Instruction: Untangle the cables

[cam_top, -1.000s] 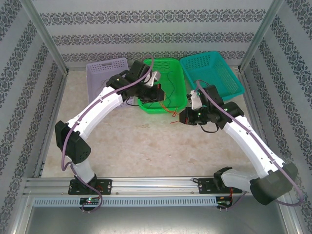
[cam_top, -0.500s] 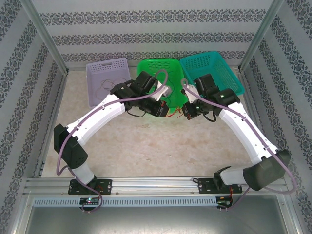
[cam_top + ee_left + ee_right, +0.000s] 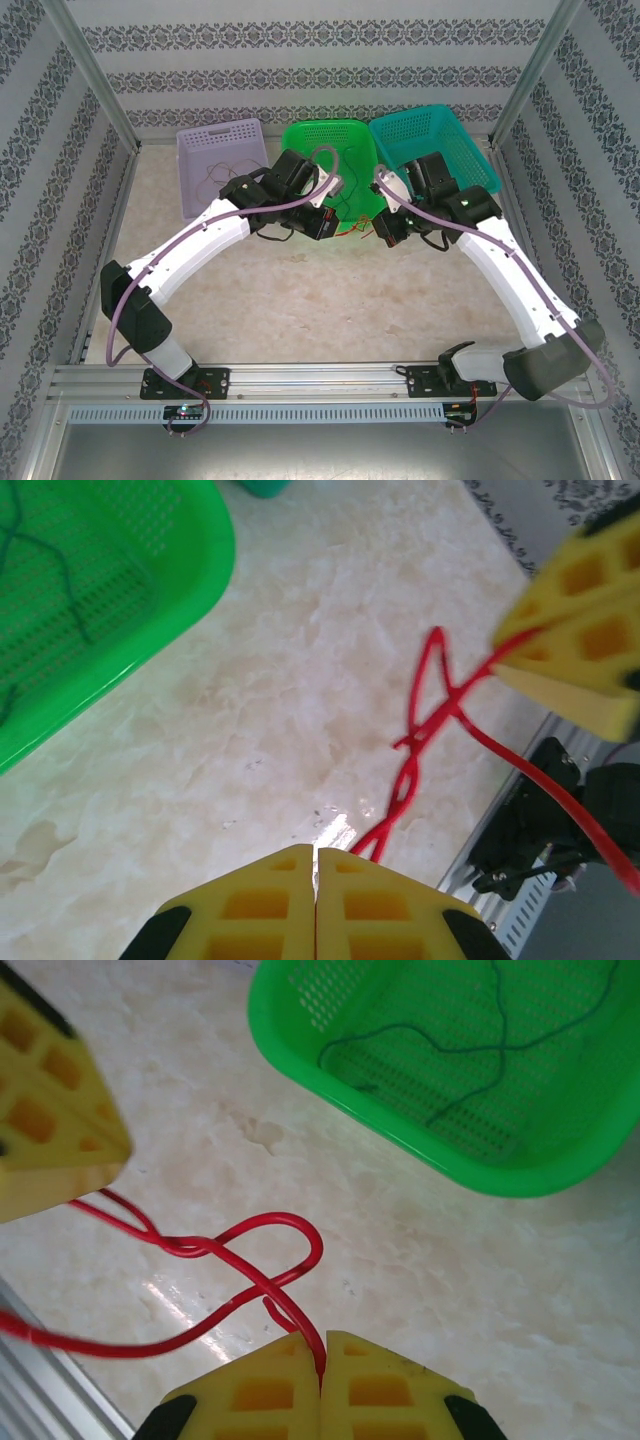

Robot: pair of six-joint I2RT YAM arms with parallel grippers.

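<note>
**Over the table [image 3: 480, 1290], a shared red cable [image 3: 185, 1247]**

The left pincer [image 3: 316, 865] and right pincer [image 3: 322, 1348] each clench the twisted red cable, seemingly to draw its loops apart. Beyond, a dark green cable [image 3: 470, 1048] lies in the green basket [image 3: 410, 1145].

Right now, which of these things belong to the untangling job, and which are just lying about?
Job: red cable, gripped by left fingers and right fingers; dark cable.
Lying about: green basket, purple basket, teal basket.

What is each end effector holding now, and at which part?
The left end effector and right end effector both pinch the red cable, one on each side of its twisted section.
</note>
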